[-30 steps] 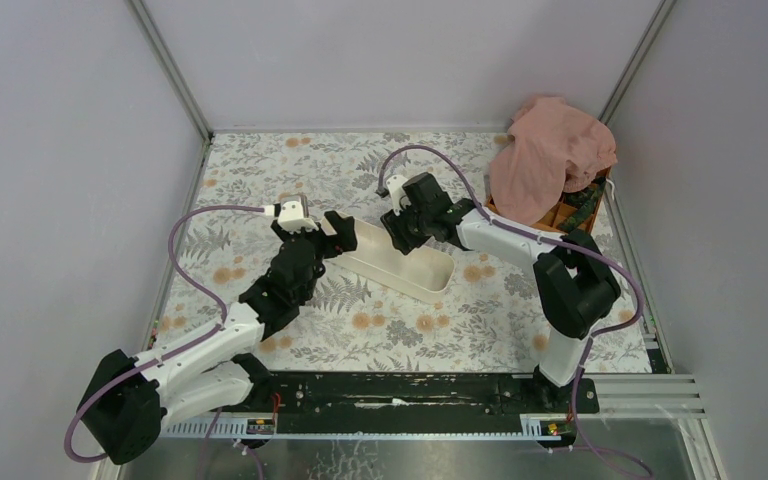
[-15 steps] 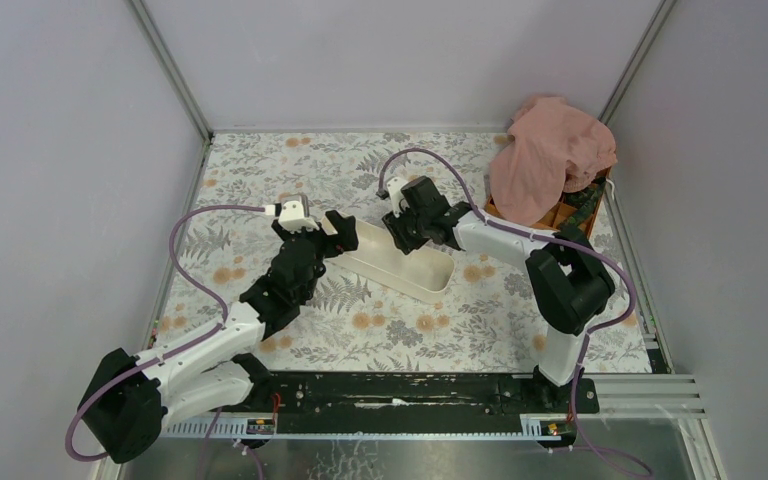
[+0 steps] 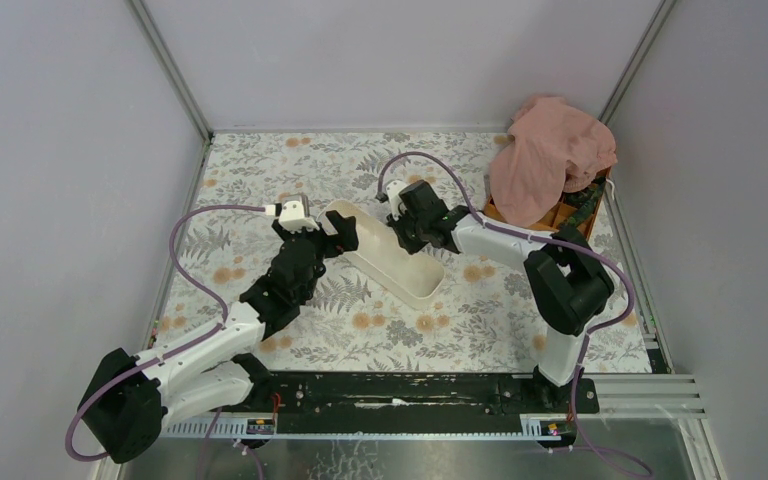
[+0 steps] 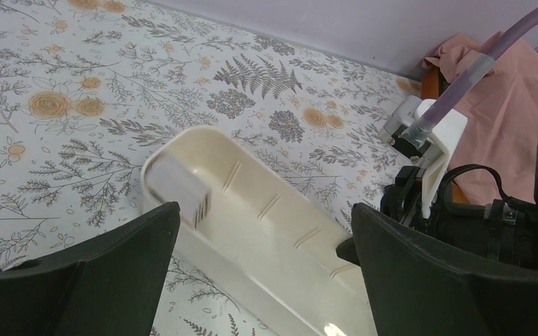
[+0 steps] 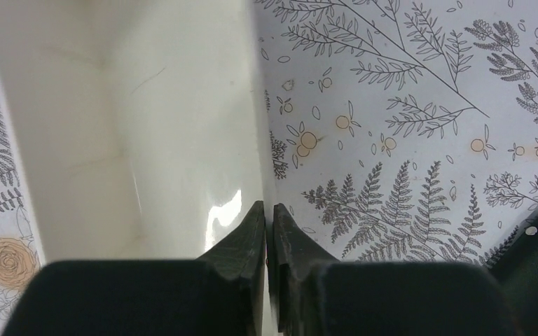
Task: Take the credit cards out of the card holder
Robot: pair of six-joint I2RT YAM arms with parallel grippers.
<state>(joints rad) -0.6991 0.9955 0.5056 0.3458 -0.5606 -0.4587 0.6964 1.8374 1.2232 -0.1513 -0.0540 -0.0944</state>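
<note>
The card holder is likely the pale grey blurred shape in the left wrist view. A long white tray (image 3: pixel 385 258) lies slanted mid-table. My right gripper (image 3: pixel 402 236) comes down on its far long side. In the right wrist view the right gripper (image 5: pixel 267 206) is shut on the tray's thin wall (image 5: pixel 258 126), one finger inside and one outside. My left gripper (image 3: pixel 340 232) hangs open over the tray's left end. In the left wrist view the left gripper (image 4: pixel 265 210) has its black fingers (image 4: pixel 77 280) wide apart, with the tray (image 4: pixel 266 238) below them and nothing held.
A pink cloth (image 3: pixel 550 150) is heaped at the back right, partly over an orange box (image 3: pixel 568 216). Floral cloth (image 3: pixel 260 170) covers the table. Grey walls close in the back and both sides. A pale grey blurred shape, likely the card holder, shows in the tray's left end.
My right gripper has closed onto the tray's wall. The tray has swung, its left end toward the back and its right end toward the front. The left arm barely moved.
</note>
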